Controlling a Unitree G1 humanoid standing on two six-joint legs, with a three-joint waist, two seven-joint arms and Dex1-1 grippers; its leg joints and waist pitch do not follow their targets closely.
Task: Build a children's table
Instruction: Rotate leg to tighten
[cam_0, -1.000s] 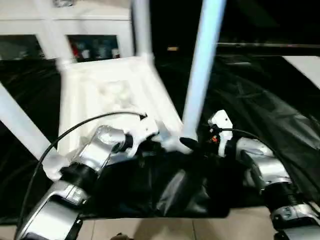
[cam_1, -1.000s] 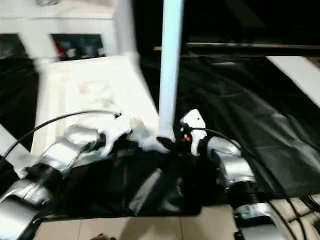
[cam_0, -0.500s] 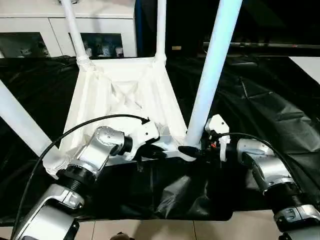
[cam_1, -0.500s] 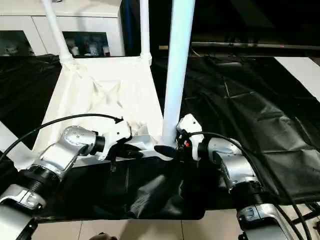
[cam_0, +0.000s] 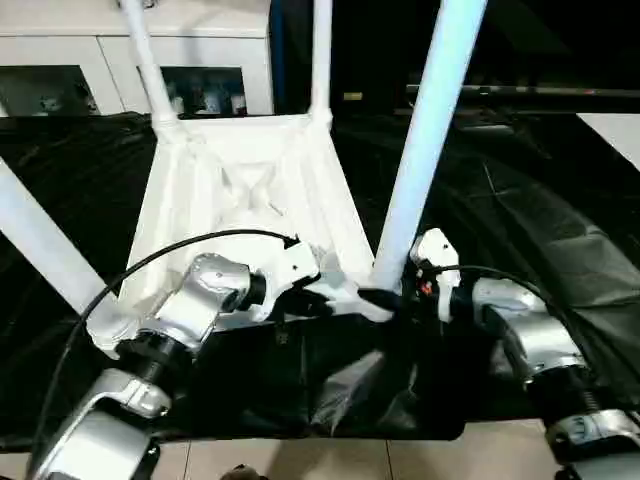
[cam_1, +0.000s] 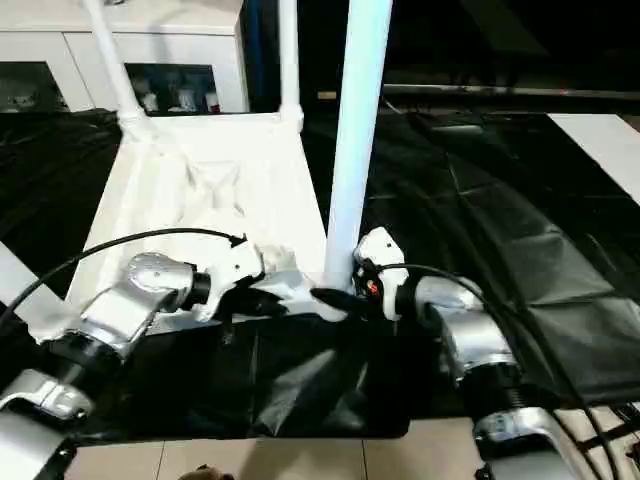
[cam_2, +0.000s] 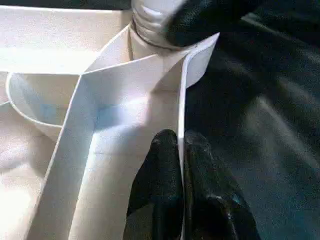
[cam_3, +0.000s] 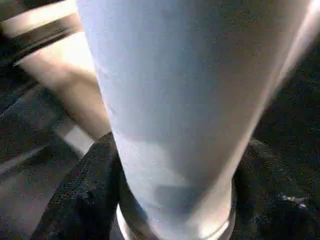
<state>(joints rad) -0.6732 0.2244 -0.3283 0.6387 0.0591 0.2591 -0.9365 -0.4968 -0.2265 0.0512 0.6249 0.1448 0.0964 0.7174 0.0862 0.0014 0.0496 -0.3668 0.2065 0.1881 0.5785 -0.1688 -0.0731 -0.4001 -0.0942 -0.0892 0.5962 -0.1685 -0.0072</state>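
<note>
I've got the L gripper (cam_2: 181, 150) pinched shut on the tabletop (cam_0: 240, 190) rim; R gripper (cam_3: 175, 200) straddles the near leg (cam_0: 425, 150) base at its socket; risk: uneven squeeze tilts leg, pops it out.

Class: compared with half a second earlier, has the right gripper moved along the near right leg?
No. The right gripper stays at the base of the near right leg, beside the tabletop corner socket.
</note>
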